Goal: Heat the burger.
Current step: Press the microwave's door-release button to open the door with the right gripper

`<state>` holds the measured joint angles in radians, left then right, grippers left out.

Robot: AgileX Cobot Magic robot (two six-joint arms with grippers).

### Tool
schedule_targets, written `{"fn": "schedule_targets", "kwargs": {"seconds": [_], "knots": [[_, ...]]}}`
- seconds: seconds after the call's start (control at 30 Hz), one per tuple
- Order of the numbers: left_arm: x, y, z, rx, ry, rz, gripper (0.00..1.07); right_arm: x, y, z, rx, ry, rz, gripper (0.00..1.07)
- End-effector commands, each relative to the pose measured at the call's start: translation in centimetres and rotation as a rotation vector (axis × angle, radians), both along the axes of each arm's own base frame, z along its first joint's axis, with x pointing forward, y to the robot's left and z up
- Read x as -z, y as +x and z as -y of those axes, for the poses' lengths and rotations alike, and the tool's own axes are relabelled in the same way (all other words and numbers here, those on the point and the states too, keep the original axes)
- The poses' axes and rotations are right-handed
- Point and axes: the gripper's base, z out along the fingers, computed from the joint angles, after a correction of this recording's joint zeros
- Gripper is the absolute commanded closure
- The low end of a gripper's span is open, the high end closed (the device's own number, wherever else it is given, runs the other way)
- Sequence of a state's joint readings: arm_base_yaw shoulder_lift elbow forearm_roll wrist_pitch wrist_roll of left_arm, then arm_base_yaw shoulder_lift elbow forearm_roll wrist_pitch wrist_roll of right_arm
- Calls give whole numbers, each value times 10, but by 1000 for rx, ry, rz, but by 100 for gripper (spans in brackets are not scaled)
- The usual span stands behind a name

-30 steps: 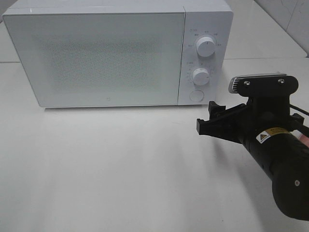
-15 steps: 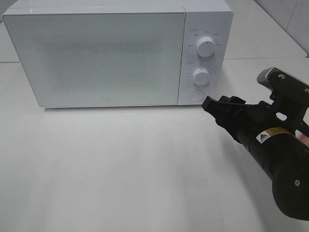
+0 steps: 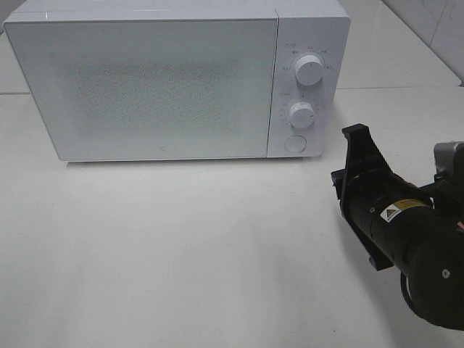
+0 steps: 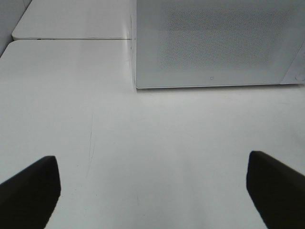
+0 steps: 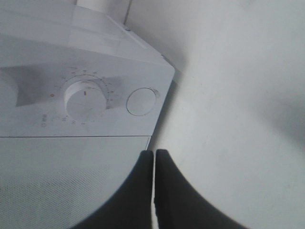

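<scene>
- The burger shows in none of the views; it may sit behind the microwave's door, but the speckled panel hides the inside and I cannot tell
- The microwave point(image 3: 167, 80) stands at the back of the counter point(image 3: 181, 239) with its door point(image 3: 145, 83) shut flush, so nothing can go in or come out until it is released
- On the control strip right of the door sit an upper dial point(image 3: 309, 70), a lower dial point(image 3: 301, 114) and, below them, a round button point(image 3: 295, 143) – by its place, probably the door release
- The right pincer point(image 5: 153, 160) has its two fingers pressed together with nothing between them; in the wrist view the joined tips point towards the low corner of the control strip, just short of the round button
- Fingers closed like this make one blunt tip, which suits pushing a button better than gripping – my reading is that a press is being lined up, not a grasp
- In the high view that arm sits near the microwave's right side, apart from it, not touching
- The left pincer point(image 4: 151, 160) hangs with fingers wide apart and empty over bare counter, facing the door from a distance, likely waiting clear of its swing
</scene>
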<state>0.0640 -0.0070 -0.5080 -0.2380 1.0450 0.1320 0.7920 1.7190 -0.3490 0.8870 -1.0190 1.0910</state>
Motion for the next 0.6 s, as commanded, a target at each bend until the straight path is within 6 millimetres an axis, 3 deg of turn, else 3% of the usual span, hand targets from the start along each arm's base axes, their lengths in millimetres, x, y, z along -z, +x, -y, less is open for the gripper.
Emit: {"fn": "schedule_targets", "kwargs": {"seconds": [0.03,0.1,0.6], "knots": [[1,-2,0,-3,2,18,9,3,-1,-3,52,128,-42,107],[1,-2,0,-3,2,18,9,2,-1,-3,78,191,-44,107],[1,-2,0,-3,2,18,9,9,16,-18,89,202,-37,107]]}}
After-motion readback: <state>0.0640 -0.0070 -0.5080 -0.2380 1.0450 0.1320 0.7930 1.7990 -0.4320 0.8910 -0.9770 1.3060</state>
